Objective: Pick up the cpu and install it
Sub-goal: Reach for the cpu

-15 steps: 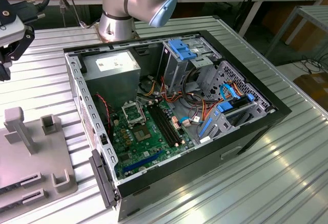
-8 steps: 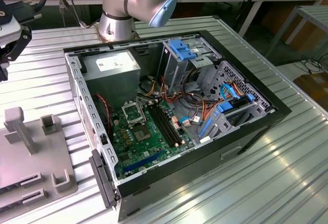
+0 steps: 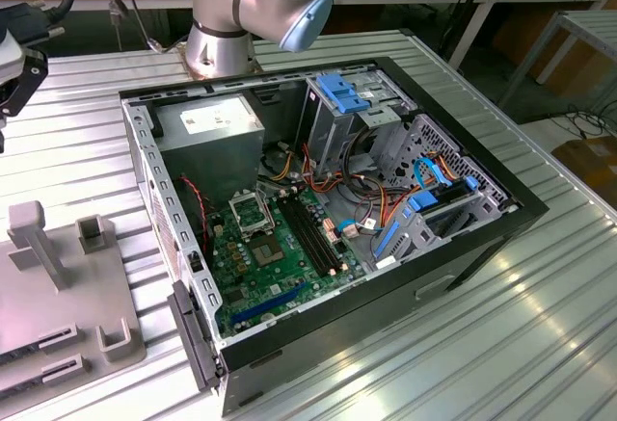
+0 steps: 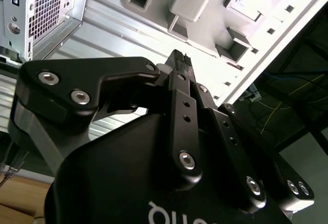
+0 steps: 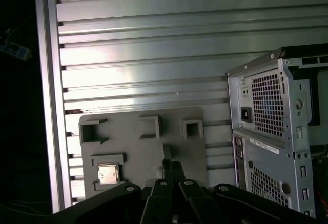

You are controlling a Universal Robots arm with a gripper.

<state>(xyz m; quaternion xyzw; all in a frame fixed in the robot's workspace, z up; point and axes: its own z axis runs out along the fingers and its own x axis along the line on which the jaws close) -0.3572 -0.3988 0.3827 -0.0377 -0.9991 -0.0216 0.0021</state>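
Observation:
In the first wrist view the cpu (image 5: 107,173), a small silvery square with a thin green rim, lies flat in a recessed holder at one corner of the grey fixture plate (image 5: 133,152). My gripper (image 5: 171,165) hovers above that plate, off to the side of the cpu and well apart from it, fingers pressed together and holding nothing. The second wrist view shows the same black gripper (image 4: 179,56) shut, pointing toward the plate's grey blocks (image 4: 188,1). The motherboard's metal-framed black socket (image 3: 253,214) sits inside the open computer case (image 3: 482,238).
The fixture plate (image 3: 58,315) with upright grey blocks lies at the exterior view's left, beside the case, on a ribbed metal table (image 3: 521,344). The arm's base (image 3: 217,45) stands behind the case. Cables, blue drive brackets (image 3: 342,92) and a power supply (image 3: 217,124) crowd the case.

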